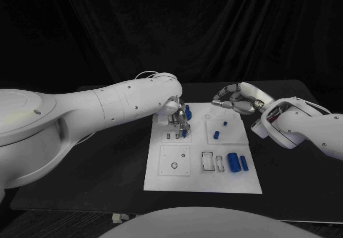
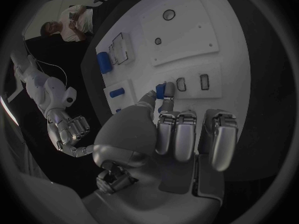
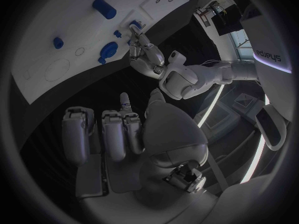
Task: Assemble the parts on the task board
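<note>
Step in hand: we judge this to be an insertion – our left hand (image 1: pixel 179 116) pinches a small blue part (image 2: pixel 161 90) between thumb and a finger, low over the task board (image 1: pixel 203 183), right by two small rectangular slots (image 2: pixel 192 82).
Left fingers: grasping the part at their tips; the remaining fingers (image 2: pixel 176 134) lie curled in.
Right hand (image 1: pixel 239 99): hovers off the board's far right corner, holding nothing; its fingers (image 3: pixel 102 132) are bent but apart, so we read it as released.
Where the parts are: a large blue cylinder (image 1: pixel 233 159) and a slimmer one (image 1: pixel 244 163) lie side by side on the board's near right area; a small piece (image 1: pixel 217 134) and another (image 1: pixel 225 122) sit on the right middle plate; one more blue piece (image 1: pixel 188 111) is just beside the left hand.
Next move: we judge it calls for lining the pinched part up with a slot and pressing straight down – a tilt could jam it.
Left wrist view adds: the part's tip close to the slots, which the head view shows smaller, beside the hand.
Right wrist view adds: the left hand (image 3: pixel 146 55) from the side, fingertips above the board, and the right palm free of any load.
Head view adds: the whole layout of board and black bench (image 1: pixel 107 163).
</note>
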Robot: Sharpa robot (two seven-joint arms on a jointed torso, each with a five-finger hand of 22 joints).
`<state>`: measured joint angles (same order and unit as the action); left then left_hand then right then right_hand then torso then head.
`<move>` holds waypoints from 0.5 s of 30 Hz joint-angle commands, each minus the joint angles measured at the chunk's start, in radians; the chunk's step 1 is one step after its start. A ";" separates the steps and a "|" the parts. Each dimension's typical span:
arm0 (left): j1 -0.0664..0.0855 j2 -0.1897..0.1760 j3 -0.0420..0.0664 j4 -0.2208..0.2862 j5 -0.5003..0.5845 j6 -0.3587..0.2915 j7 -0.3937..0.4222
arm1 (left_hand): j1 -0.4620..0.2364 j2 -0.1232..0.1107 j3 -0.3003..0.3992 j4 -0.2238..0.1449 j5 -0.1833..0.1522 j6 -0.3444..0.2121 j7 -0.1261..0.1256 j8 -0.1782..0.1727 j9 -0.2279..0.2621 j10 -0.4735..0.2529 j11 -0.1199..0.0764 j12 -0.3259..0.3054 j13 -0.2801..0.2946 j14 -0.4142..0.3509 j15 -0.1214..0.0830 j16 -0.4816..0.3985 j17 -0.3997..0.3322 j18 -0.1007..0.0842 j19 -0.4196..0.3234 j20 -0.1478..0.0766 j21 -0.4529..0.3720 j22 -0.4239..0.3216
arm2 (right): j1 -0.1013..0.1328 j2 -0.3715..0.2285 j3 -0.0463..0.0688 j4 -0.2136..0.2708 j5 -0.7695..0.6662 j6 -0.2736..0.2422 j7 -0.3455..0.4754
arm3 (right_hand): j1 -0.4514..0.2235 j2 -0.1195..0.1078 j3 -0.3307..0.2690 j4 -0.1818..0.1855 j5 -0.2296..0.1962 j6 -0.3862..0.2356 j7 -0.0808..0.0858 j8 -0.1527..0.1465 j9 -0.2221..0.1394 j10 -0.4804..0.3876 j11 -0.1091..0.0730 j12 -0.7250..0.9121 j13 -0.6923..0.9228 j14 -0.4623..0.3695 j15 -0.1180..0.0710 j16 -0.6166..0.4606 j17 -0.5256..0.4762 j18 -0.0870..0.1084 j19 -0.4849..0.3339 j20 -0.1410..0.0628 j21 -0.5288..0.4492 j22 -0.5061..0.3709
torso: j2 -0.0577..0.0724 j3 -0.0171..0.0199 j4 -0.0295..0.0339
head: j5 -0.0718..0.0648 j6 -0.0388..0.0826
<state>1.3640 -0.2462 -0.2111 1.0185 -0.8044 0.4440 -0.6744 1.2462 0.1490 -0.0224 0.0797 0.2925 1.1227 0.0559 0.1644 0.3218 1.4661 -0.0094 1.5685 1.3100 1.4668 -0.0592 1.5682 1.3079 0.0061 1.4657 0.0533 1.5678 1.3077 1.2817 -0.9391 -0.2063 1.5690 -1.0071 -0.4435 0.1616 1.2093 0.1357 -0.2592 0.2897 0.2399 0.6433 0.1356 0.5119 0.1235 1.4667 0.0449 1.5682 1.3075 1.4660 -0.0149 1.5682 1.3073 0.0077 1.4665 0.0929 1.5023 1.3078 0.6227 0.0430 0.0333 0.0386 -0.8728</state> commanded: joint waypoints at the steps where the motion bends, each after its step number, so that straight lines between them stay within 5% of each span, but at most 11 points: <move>1: -0.002 0.000 0.001 0.003 0.008 0.003 0.020 | 0.011 -0.003 0.012 -0.006 0.008 -0.010 -0.001 0.003 0.005 0.105 -0.009 0.002 0.261 0.104 -0.006 0.003 0.263 -0.006 0.105 -0.004 0.003 0.263 | -0.003 -0.001 0.001 0.000 -0.003 0.003 -0.005 | -0.007 0.011 -0.010 0.001 0.001 0.001 0.001 0.003 -0.002 0.104 0.003 0.003 0.263 0.105 0.003 0.003 0.263 0.016 0.046 0.007 -0.004 0.231 | 0.000 0.0000 0.0000 | 0.001 0.000; 15: -0.002 -0.003 0.001 0.009 0.008 -0.004 0.022 | 0.015 -0.041 0.119 -0.072 0.057 -0.005 -0.009 0.020 0.059 0.105 -0.017 0.002 0.261 0.104 -0.014 0.003 0.263 -0.006 0.105 -0.012 0.003 0.263 | -0.005 -0.001 0.001 -0.001 -0.003 0.000 -0.002 | -0.038 0.026 -0.030 0.002 -0.009 0.001 0.001 0.003 -0.005 0.104 0.003 0.003 0.263 0.105 0.003 0.003 0.263 0.018 0.043 0.007 -0.010 0.229 | -0.001 0.0001 0.0002 | 0.001 0.000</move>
<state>1.3637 -0.2501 -0.2112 1.0245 -0.8042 0.4431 -0.6683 1.2600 0.1204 0.0645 0.0370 0.3458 1.1149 0.0575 0.1820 0.3775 1.4660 -0.0171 1.5682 1.3076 1.4668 -0.0662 1.5682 1.3078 0.0062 1.4658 0.0460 1.5678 1.3076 1.2793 -0.9387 -0.2063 1.5673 -1.0071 -0.4435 0.1620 1.1814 0.1635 -0.2841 0.2924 0.2345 0.6433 0.1356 0.5119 0.1198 1.4668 0.0449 1.5682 1.3073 1.4660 -0.0150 1.5682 1.3073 0.0078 1.4665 0.0929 1.4965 1.3076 0.6224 0.0430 0.0333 0.0392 -0.8728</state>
